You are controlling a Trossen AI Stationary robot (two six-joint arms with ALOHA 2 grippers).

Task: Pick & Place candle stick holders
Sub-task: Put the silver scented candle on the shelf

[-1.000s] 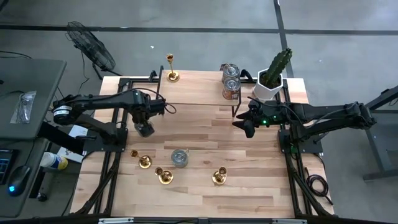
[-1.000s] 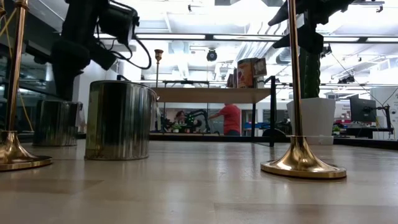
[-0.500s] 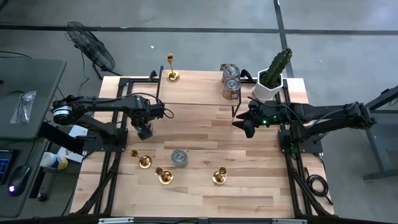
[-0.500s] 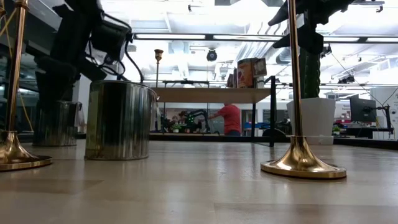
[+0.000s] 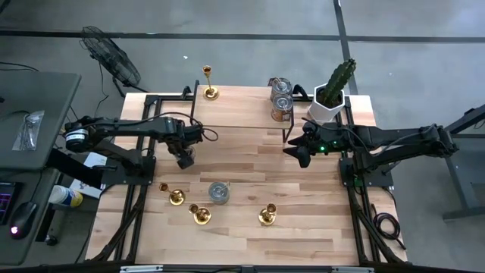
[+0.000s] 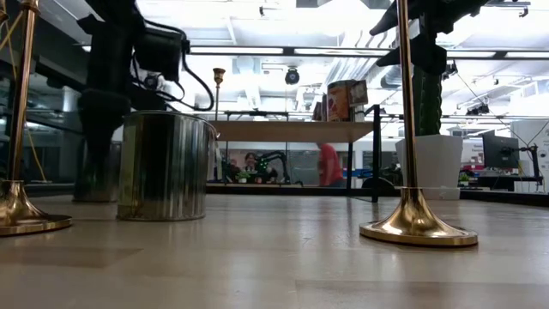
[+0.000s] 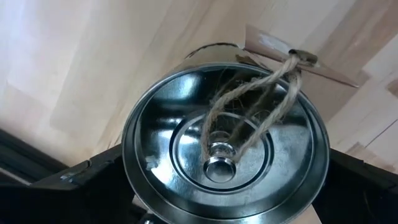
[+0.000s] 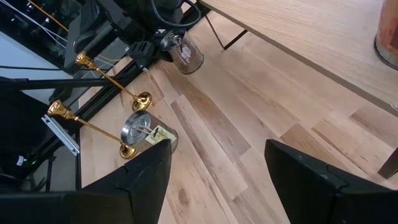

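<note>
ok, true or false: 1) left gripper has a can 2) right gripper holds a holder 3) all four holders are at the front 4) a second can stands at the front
1) True: the left gripper is closed around a twine-topped can.
2) False: the right gripper is open and empty, at the table's right side.
3) False: three front holders stand there; the back holder is on the raised shelf.
4) True: the second can stands among the front holders.

candle stick holder (image 6: 412,172) top cropped, tin can (image 7: 224,155) cropped
</note>
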